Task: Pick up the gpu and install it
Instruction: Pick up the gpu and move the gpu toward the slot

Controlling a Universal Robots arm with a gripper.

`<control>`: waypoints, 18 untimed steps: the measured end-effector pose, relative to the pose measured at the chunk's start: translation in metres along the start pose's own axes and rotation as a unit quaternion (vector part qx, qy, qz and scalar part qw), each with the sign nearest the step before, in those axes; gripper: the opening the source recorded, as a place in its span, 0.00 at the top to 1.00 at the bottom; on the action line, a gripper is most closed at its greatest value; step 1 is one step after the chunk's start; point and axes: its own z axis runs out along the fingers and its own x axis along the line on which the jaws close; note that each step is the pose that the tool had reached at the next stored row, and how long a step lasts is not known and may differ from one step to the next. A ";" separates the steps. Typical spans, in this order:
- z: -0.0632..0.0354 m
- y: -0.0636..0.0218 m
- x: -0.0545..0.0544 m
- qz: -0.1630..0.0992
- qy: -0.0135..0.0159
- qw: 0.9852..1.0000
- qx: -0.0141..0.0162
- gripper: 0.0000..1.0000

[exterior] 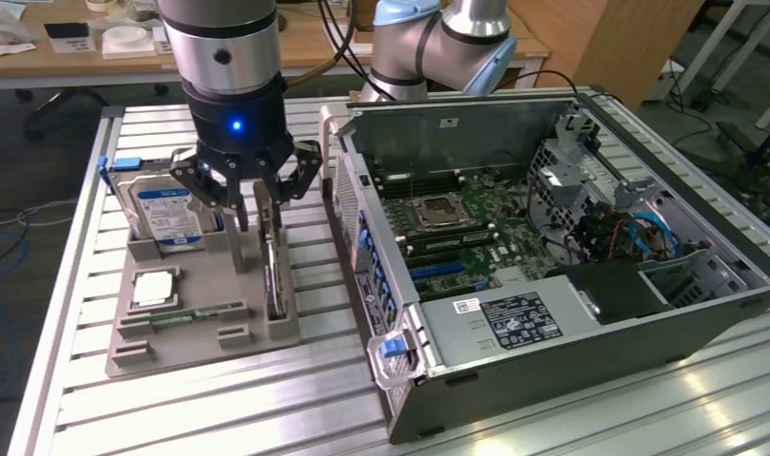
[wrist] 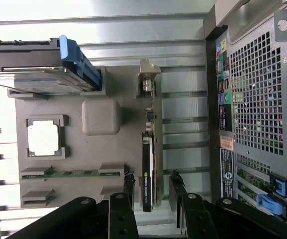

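Reading from the exterior view's left: a hard drive [exterior: 164,211] stands upright at the back of a gray holder tray [exterior: 202,294], which lies on a slatted metal table [exterior: 233,399]. In front of the drive, the tray also holds 1 square chip [exterior: 154,288] and 1 narrow memory stick [exterior: 188,315].

Next comes the gpu [exterior: 276,275], a thin dark card standing on its long edge in a slot along the tray's side nearest the computer. The gripper [wrist: 152,178] hangs directly above it. Its 2 fingers [wrist: 128,186] are parted and straddle the card, 1 on each face. In the wrist view we see a sliver of gap on both sides, so we judge nothing is gripped.

What could go wrong, as we judge it: the fingers sit toward 1 end, away from the metal bracket [wrist: 147,79]. An off-centre squeeze could tilt the thin card or jam it in its slot. A gray block [wrist: 101,117] on the tray stands just beside the card and could catch a finger.

Furthest right, the open computer case [exterior: 575,313] stands just beside the tray, with a narrow strip of table between them. Space above the card is free. Inside the case, the green board [exterior: 474,214] lies open from above, hemmed in by metal walls and cables.
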 end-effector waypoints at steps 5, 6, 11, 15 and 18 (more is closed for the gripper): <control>0.0009 -0.0001 0.000 0.000 0.000 1.000 0.000 0.58; 0.0010 -0.0001 0.000 0.000 0.000 1.000 0.000 0.58; 0.0020 -0.0001 0.000 0.000 0.000 1.000 0.000 0.58; 0.0031 -0.0002 0.000 0.000 0.000 1.000 0.000 0.58; 0.0031 -0.0002 0.000 0.000 0.000 1.000 0.000 0.58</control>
